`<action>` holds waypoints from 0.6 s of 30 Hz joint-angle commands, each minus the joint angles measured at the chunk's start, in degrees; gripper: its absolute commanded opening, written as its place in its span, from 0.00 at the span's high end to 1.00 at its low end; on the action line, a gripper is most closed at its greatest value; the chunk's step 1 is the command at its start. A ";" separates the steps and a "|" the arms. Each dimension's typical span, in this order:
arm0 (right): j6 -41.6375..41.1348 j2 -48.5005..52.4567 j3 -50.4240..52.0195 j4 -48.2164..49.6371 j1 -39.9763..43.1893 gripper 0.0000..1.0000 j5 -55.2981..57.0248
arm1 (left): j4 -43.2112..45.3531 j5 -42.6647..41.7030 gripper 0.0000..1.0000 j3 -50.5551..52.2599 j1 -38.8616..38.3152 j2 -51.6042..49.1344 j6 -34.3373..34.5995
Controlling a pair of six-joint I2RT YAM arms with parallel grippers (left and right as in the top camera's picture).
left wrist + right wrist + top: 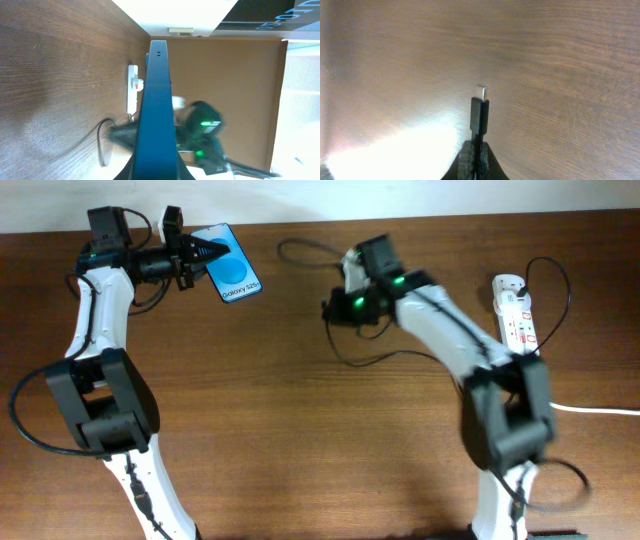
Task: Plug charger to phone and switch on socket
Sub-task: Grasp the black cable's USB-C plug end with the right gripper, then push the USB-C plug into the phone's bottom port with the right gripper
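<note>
My left gripper (207,253) is shut on the phone (234,270), a slim blue-screened smartphone held at the table's far left; in the left wrist view the phone (156,105) shows edge-on between the fingers. My right gripper (330,310) is shut on the charger's black plug tip (480,112), whose metal end points away over the wood. The thin black cable (300,248) loops across the far middle of the table. The socket (515,310), a white power strip, lies at the far right; it also shows in the left wrist view (132,90).
A thick white cord (600,410) runs from the socket toward the right edge. The table (300,440) is brown wood. A pale wall runs behind the far edge.
</note>
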State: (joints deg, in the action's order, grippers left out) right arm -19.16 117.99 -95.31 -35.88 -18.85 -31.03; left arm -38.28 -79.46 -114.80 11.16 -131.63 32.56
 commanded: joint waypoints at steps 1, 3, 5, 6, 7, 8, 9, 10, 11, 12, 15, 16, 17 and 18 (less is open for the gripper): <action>10.08 -12.57 -0.39 -4.39 3.43 0.96 -10.01 | 0.07 -2.84 1.00 -0.59 -0.31 0.39 -1.01; 11.96 -18.40 -0.39 -8.52 4.66 0.96 -10.60 | 0.09 -4.39 1.00 -0.59 -0.37 0.39 -2.78; 13.25 -23.67 -0.39 -11.65 4.70 0.96 -10.58 | 0.09 -5.90 1.00 -0.59 -0.94 0.39 -4.00; 13.18 -25.99 -0.39 -13.25 4.70 0.96 -10.58 | 0.55 -6.67 1.00 -0.59 -1.86 0.39 -4.17; 13.20 -28.11 -0.39 -14.84 4.70 0.96 -10.56 | 0.74 -7.65 1.00 -0.61 -2.58 0.52 -5.99; 13.20 -30.01 -0.39 -16.37 4.70 0.96 -10.54 | 0.74 -8.72 1.00 -0.61 -3.52 0.61 -6.99; 13.20 -32.37 -0.39 -18.67 4.85 0.96 -10.38 | 1.40 -9.66 1.00 -0.61 -4.35 0.72 -6.99; 13.25 -34.82 -0.39 -21.64 5.70 0.96 -10.34 | 1.75 -10.73 1.00 -0.61 -5.22 0.85 -7.19; 14.49 -37.13 -0.39 -25.29 7.17 0.96 -10.36 | 1.77 -10.73 1.00 -0.61 -6.64 1.18 -7.85; 15.13 -38.14 -0.37 -27.21 8.09 0.96 -10.36 | 1.77 -10.73 1.00 -0.61 -7.37 1.31 -8.09; 17.46 -42.56 3.52 -31.54 10.80 0.96 -10.36 | 1.79 -10.73 1.00 -0.63 -10.75 1.38 -8.70; 17.42 -43.50 5.77 -30.73 11.10 0.96 -10.58 | 1.81 -10.73 1.00 -0.63 -11.63 1.38 -8.70; 16.92 -44.81 9.81 -28.74 11.17 0.96 -11.15 | 1.81 -10.73 1.00 -0.63 -12.61 1.38 -8.72; 16.79 -45.81 13.51 -26.45 11.17 0.95 -13.14 | 1.81 -10.73 1.00 -0.63 -13.33 1.38 -9.14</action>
State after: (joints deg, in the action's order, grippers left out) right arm -2.81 74.13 -87.88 -65.14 -8.23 -41.08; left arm -36.56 -87.26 -114.80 -0.60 -131.63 25.04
